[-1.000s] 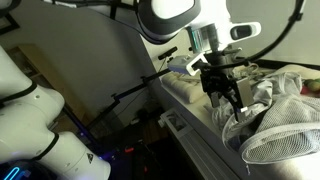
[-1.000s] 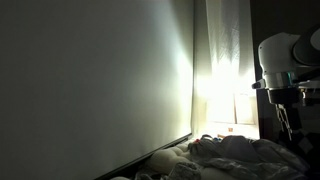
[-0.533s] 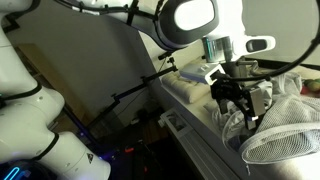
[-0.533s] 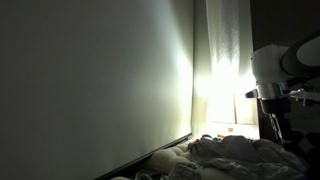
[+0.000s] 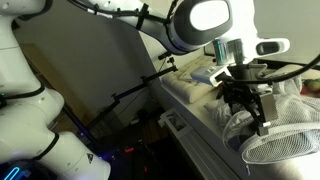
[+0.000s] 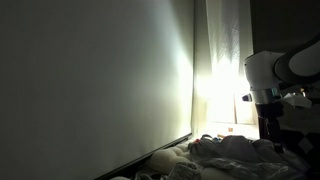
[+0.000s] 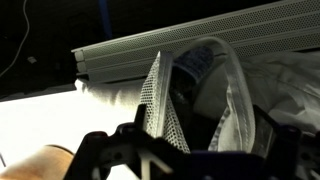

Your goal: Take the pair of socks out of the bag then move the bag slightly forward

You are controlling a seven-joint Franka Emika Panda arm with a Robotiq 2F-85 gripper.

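Mesh bag (image 5: 285,147) gapes open at the lower right of the frame, just down-right of the gripper (image 5: 253,117), jaws spread wide.

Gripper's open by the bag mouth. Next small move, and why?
Probably ease the open gripper a little further into the bag toward the socks. The wrist view shows the mesh mouth gaping just ahead of the fingers, a blue-grey bundle lying inside, and nothing gripped yet.
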